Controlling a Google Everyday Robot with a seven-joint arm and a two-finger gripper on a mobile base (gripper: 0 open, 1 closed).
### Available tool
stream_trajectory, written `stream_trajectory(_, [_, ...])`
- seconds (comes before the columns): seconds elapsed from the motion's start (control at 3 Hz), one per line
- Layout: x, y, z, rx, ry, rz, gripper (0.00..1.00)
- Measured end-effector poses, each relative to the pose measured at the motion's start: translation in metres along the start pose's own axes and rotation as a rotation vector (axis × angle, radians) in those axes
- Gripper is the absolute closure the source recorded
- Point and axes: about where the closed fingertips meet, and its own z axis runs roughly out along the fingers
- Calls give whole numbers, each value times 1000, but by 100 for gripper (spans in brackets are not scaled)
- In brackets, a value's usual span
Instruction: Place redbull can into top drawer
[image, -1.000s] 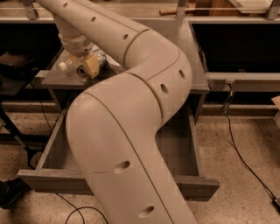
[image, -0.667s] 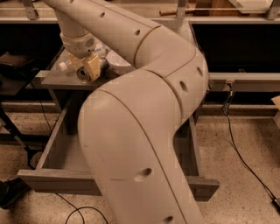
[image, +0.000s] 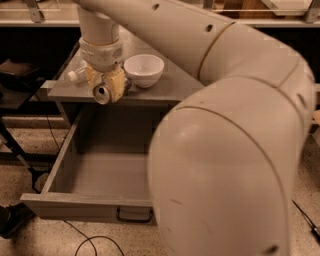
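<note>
My gripper (image: 106, 88) hangs at the front edge of the grey cabinet top (image: 165, 87), over the back of the open top drawer (image: 100, 175). Its yellowish fingers (image: 116, 84) are shut on the redbull can (image: 102, 93), which lies sideways with its shiny round top facing the camera. The drawer is pulled out, its inside bare, with a dark pull handle (image: 134, 216) on the front panel. My large beige arm (image: 225, 140) hides the drawer's right half.
A white bowl (image: 144, 69) stands on the cabinet top just right of the gripper. The white cap of a clear bottle (image: 74, 75) shows just left of it. A dark stand (image: 15, 90) is at left. Cables (image: 90, 242) lie on the speckled floor.
The arm has swung, and the gripper with the can has come forward from over the cabinet top to its front edge, above the drawer. The white bowl has come into sight.
</note>
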Motion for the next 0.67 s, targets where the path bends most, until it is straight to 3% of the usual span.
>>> stream_trajectory(0.33, [-28,29,-13,33,-57,-44,100])
stream_trajectory(0.67, [-54,56,-21,63,-154,-116,100])
